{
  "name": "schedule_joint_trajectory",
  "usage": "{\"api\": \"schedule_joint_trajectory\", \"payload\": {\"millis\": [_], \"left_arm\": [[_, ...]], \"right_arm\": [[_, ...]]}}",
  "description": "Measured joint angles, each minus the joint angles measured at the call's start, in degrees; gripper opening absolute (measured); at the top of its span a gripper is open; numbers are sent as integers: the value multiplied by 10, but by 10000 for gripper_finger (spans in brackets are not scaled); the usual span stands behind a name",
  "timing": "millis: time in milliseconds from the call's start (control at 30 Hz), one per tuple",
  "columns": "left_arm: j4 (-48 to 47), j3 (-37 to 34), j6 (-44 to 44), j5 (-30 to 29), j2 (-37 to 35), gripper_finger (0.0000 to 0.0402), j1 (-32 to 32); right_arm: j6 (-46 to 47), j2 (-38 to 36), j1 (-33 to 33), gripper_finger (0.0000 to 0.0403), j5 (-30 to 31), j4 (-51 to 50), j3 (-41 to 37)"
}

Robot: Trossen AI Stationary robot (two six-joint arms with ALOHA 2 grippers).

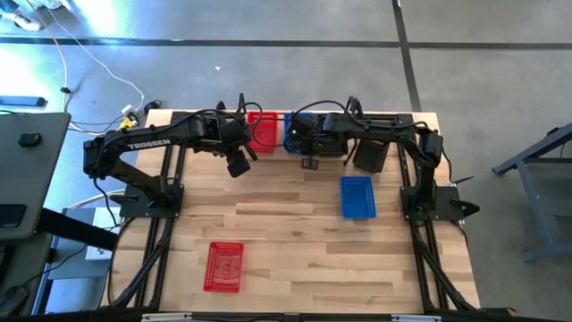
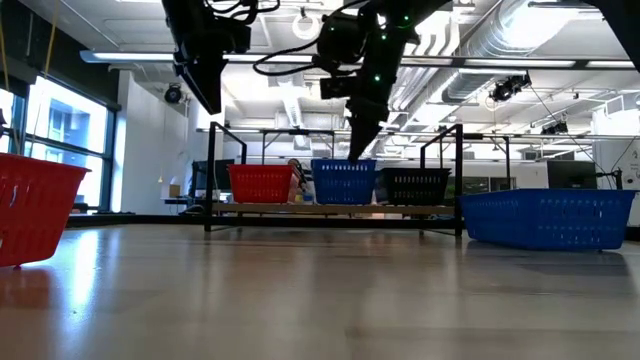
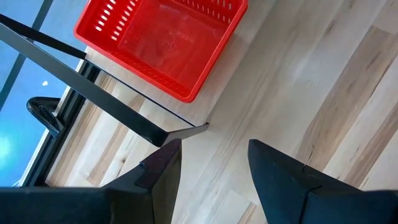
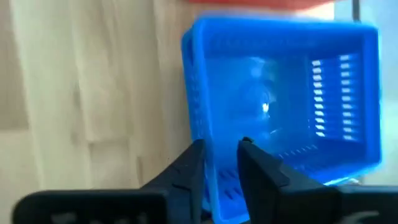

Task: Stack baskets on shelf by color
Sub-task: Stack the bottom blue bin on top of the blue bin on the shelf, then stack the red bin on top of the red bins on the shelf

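Blue basket (image 4: 280, 99) sat on the shelf (image 2: 330, 209) between red and black ones, its near wall between the right gripper's (image 4: 221, 158) loosened, parted fingers, which could snag it on withdrawal.

The surface (image 1: 295, 259) is pale planked wood with a smooth, slightly glossy finish. The red basket (image 3: 163, 43) and blue basket (image 4: 280, 99) are perforated, shiny plastic. The shelf (image 2: 335, 209) is light wood framed in black metal wire.
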Motion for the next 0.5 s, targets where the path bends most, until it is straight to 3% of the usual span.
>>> {"api": "schedule_joint_trajectory", "payload": {"millis": [267,500], "left_arm": [[0,0,-10,6,0,174,-1],[0,0,-12,89,0,174,-29]], "right_arm": [[20,-10,-2,105,-32,29,1],[59,-42,-10,106,-39,10,1]]}}
